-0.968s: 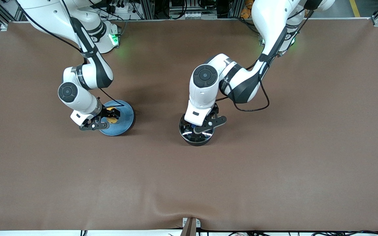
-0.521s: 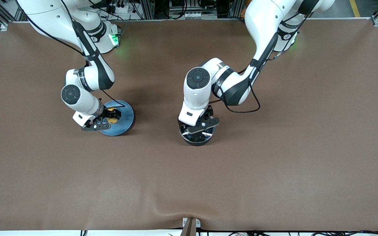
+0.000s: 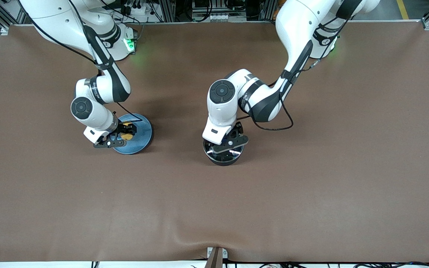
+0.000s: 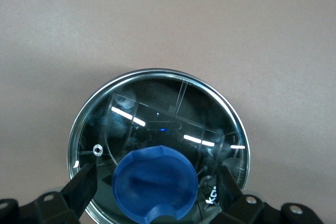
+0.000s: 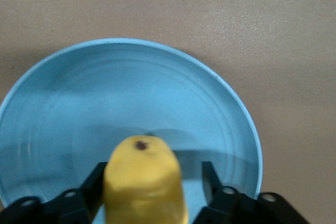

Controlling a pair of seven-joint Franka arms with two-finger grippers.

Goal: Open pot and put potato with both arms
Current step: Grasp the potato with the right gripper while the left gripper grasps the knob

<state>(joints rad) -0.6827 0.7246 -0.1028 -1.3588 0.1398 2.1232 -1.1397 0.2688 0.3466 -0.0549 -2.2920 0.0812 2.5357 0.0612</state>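
Observation:
The black pot point(image 3: 222, 158) stands mid-table with its clear glass lid point(image 4: 157, 114) on; its handle is hidden under the left arm. My left gripper point(image 3: 225, 146) is low over the lid. In the left wrist view its fingers point(image 4: 81, 187) stand open on either side of the blue knob point(image 4: 155, 184), with gaps. The yellow potato point(image 5: 144, 184) lies on the light-blue plate point(image 3: 142, 134). My right gripper point(image 3: 125, 132) is down on the plate, open around the potato. One finger point(image 5: 94, 182) is against it and the other stands apart.
The brown table cover point(image 3: 311, 186) spreads all round the pot and the plate. The plate's rim point(image 5: 231, 93) shows in the right wrist view. A small metal bracket point(image 3: 216, 257) sits at the table edge nearest the front camera.
My left gripper has come down a little and settled over the middle of the lid. My right gripper has barely moved at the potato.

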